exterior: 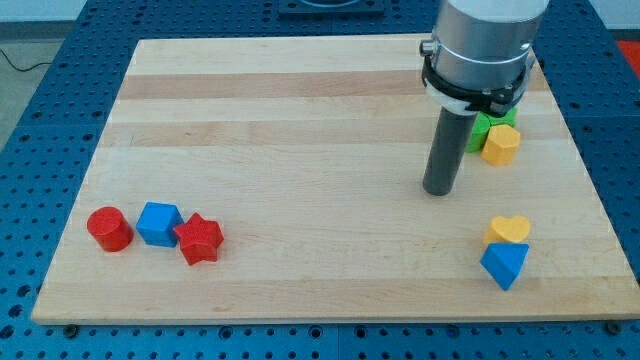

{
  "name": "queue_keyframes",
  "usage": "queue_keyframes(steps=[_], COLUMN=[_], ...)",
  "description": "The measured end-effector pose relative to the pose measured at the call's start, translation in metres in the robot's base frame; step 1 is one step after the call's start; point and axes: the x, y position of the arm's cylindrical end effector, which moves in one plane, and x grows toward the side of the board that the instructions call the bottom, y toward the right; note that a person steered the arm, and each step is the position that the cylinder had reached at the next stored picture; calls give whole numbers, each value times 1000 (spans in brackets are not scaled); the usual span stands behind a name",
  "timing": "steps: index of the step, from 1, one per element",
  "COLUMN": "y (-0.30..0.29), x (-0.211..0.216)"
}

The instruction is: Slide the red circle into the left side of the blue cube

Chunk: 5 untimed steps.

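The rod's tip [437,190] rests on the wooden counter [300,120], holding nothing, well right of the red circle [108,229], which sits just left of the blue cube [158,223]; a red star [200,239] touches the cube's right

Red circle [108,228], blue cube [159,223], red star [200,239], pale striped wooden board [300,120].

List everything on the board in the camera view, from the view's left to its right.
Red circle → blue cube → red star → my tip → green block, partly hidden behind the rod. The yellow hexagon, yellow heart and blue triangle overlap too much to order.
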Motion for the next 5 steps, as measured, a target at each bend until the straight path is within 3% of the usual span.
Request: queue_keyframes(steps=[2, 4, 5], y=[-79, -105, -160], x=[-4, -2, -1])
